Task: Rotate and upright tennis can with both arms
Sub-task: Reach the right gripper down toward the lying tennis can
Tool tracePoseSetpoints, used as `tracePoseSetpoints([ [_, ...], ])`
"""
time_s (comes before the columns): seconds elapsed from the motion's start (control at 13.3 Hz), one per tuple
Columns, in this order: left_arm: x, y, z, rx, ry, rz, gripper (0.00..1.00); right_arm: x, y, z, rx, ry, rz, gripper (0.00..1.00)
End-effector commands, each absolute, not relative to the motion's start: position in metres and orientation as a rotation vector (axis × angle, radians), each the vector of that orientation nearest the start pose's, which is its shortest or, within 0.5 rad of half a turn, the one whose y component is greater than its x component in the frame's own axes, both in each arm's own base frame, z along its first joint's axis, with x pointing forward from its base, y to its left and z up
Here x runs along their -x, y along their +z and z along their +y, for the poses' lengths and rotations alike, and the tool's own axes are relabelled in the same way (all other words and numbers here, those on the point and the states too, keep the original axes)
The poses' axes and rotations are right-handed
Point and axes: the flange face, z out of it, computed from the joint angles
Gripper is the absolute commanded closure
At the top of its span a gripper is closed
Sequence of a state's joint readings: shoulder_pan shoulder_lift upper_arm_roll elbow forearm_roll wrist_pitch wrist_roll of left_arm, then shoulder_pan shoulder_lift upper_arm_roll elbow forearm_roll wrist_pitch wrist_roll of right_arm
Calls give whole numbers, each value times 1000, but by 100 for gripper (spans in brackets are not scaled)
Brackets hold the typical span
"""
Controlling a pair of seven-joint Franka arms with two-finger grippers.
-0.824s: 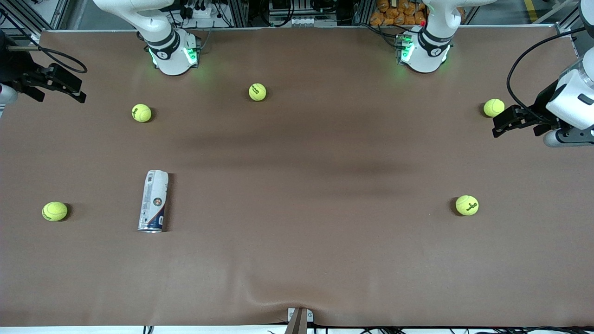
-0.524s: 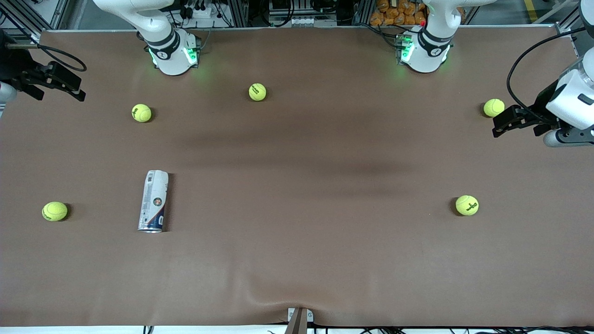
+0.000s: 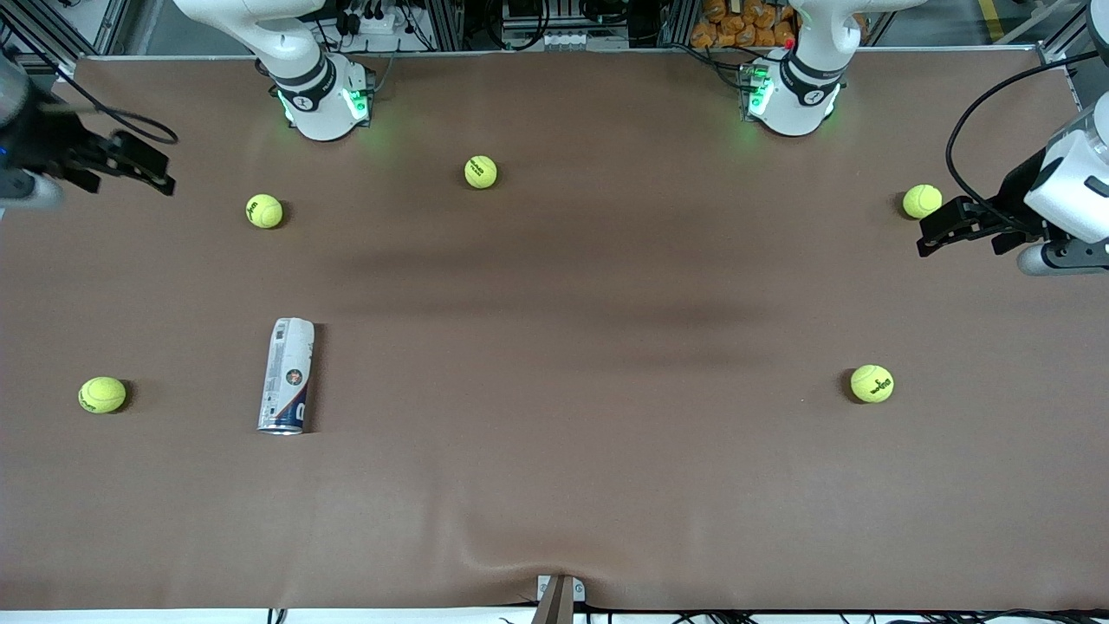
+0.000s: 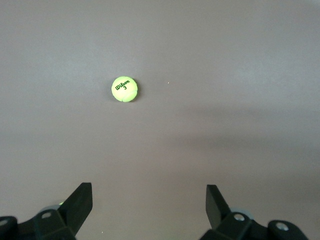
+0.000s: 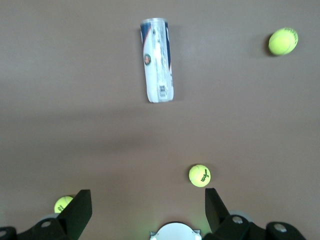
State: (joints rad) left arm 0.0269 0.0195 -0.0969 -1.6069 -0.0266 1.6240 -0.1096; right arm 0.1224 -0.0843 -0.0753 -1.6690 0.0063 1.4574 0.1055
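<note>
Right gripper [image 3: 143, 165] has shifted since the earlier frames, now hanging a bit farther in over the right arm's end of the table [image 3: 554, 485]; left gripper [image 3: 940, 230] has barely moved.

Tennis can [image 3: 287, 375] is lying on its side, untouched, silver rim pointing toward the front camera. It is sitting well apart from the right gripper and nearer the front camera than it. Right fingers [image 5: 80, 207] are standing spread, holding nothing.

Nearest balls: one [image 3: 264, 211] near the right gripper, one [image 3: 102, 394] beside the can toward the table's end.

Left gripper is hovering over the left arm's end, fingers [image 4: 80, 202] spread and empty, just beside a ball [image 3: 922, 201]. Another ball [image 3: 872, 383] is lying near it, closer to the front camera.
</note>
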Motion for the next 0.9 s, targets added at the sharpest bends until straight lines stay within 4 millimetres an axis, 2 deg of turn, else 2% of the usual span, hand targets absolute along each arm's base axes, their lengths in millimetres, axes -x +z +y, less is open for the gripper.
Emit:
tracePoseSetpoints([
  [0.0, -565, 604, -40, 3185, 20, -47, 0, -540, 554, 24, 3154, 301, 72, 0],
  [0.15, -565, 603, -42, 3183, 25, -44, 0, -561, 521, 29, 3158, 318, 56, 0],
  [0.3, -565, 602, -42, 3183, 30, -42, 0, -584, 479, 29, 3158, 316, 11, 0],
  [0.52, -564, 601, -42, 3182, 32, -42, 0, -615, 425, 31, 3169, 247, 5, 0],
  [0.67, -565, 599, -41, 3182, 37, -44, 0, -629, 391, 30, 3175, 225, 6, 0],
  [0.82, -565, 600, -42, 3182, 32, -42, 0, -637, 348, 28, 3184, 237, 3, 0],
])
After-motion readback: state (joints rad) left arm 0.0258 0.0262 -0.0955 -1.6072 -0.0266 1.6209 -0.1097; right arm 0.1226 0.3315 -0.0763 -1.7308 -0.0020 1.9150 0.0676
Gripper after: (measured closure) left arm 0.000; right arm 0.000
